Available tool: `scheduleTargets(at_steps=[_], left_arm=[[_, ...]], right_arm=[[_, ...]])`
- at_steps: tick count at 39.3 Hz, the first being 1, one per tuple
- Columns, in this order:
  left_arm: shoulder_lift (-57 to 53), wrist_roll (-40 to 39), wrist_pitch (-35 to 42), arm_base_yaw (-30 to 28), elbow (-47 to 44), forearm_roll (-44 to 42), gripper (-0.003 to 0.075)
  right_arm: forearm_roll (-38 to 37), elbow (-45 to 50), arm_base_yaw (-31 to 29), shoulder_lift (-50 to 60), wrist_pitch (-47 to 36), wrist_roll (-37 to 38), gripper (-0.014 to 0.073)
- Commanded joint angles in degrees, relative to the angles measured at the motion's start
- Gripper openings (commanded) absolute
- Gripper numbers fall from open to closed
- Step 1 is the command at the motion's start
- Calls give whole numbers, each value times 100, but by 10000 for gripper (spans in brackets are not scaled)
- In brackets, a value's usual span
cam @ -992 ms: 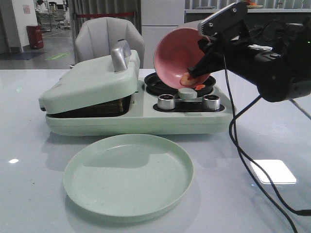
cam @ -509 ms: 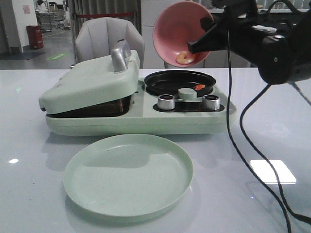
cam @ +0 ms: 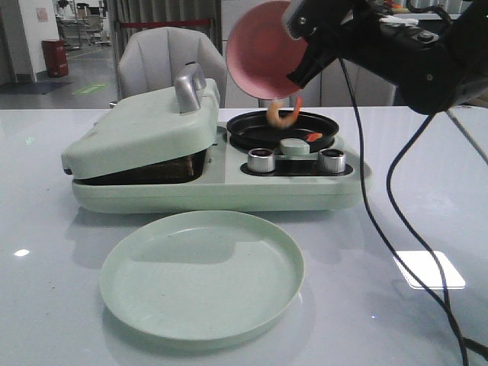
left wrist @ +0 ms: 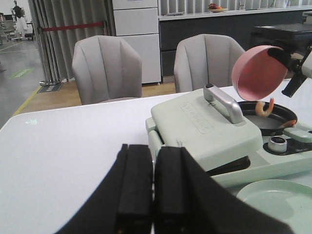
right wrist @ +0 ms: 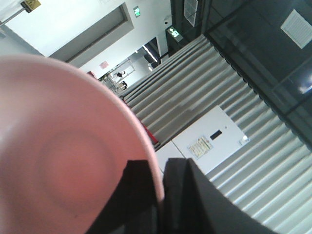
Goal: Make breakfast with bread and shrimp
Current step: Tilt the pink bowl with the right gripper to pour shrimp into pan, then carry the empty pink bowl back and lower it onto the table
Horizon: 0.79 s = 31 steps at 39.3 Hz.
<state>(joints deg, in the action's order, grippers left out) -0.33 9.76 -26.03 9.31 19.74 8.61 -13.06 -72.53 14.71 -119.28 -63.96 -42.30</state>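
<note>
Pink is what I track first: the pink bowl (cam: pixel 263 47) is tipped nearly on edge above the round black pan (cam: pixel 284 128) of the mint-green breakfast maker (cam: pixel 206 191), pinched by its rim in my right gripper (right wrist: pixel 158 192), whose fingers are clamped narrow on it. One curled shrimp (cam: pixel 283 115) hangs in the air just below the bowl's lip, over the pan, and a second orange piece (cam: pixel 313 137) already lies on the pan's surface near the front. From the right wrist view the bowl's inside looks bare, so I judge the pour to be almost finished. My left gripper (left wrist: pixel 153 192) sits well back from the appliance with its fingers pressed together, holding nothing. The grill lid (cam: pixel 145 130) is down but propped slightly, with something dark showing in the gap; I cannot tell whether that is the bread. The pale green plate (cam: pixel 202 276) in front holds no food. As I read it, the shrimp step is closing out, and what remains is cooking, then plating bread and shrimp together.
</note>
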Motion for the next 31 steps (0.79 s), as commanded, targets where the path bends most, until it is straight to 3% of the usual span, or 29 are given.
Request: scheduleTargets(at_steps=[1,9,14,31], left_arm=[[-86,-69,408,39,151,68,115],[-86,-69,408,39,151,68,114],[-86,-69,408,39,151,68,114],[-86,-69,408,39,151,68,114]], right_arm=[[650,-331,0,409,-176,847,140],[2507,-670,-26,436,1105,3392,140],[2630,-693,-47,633,2067,4269,140],[2612,-693,-616,2097,6732,4510,140]])
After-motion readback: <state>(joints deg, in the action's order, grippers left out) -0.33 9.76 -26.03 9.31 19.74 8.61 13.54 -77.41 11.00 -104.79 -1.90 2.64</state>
